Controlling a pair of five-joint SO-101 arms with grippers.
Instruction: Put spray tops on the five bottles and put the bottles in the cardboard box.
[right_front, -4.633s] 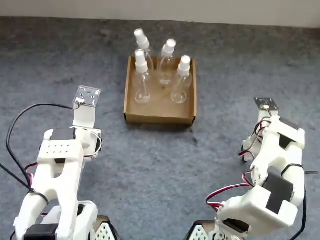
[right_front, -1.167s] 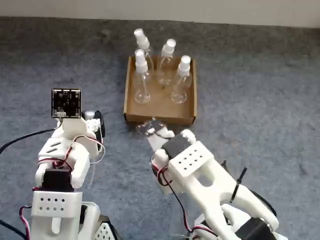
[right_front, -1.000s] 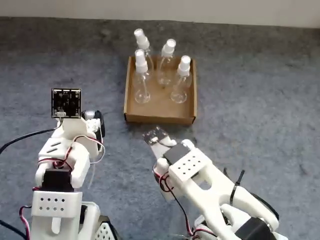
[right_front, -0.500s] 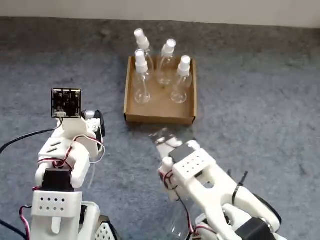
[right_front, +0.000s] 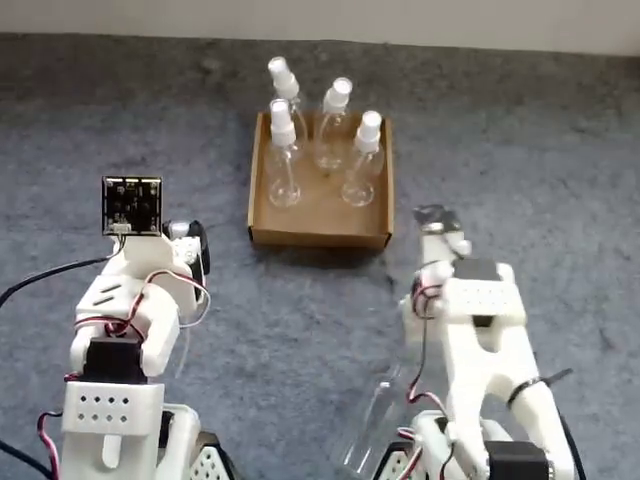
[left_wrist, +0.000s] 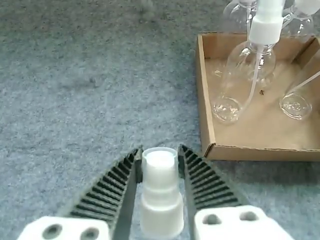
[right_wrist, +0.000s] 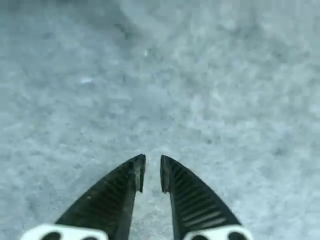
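A cardboard box (right_front: 320, 235) sits at the table's middle back, with three capped clear bottles (right_front: 283, 160) standing inside. A fourth capped bottle (right_front: 281, 78) stands at its far left corner. Another clear bottle (right_front: 368, 432), with no top, lies on the carpet at the near edge beside the right arm (right_front: 475, 305). My left gripper (left_wrist: 159, 151) is shut on a white spray top (left_wrist: 160, 192), a little to the left of and nearer than the box (left_wrist: 207, 135). My right gripper (right_wrist: 152, 161) hangs over bare carpet, its jaws nearly together with nothing between them.
Grey carpet (right_front: 560, 150) covers the table, with open room left and right of the box. The left arm (right_front: 125, 320) stands at the near left. A pale wall runs along the far edge.
The right arm has swung from in front of the box over to the right. The left arm has kept still over the last second, higher than 4.6 seconds ago.
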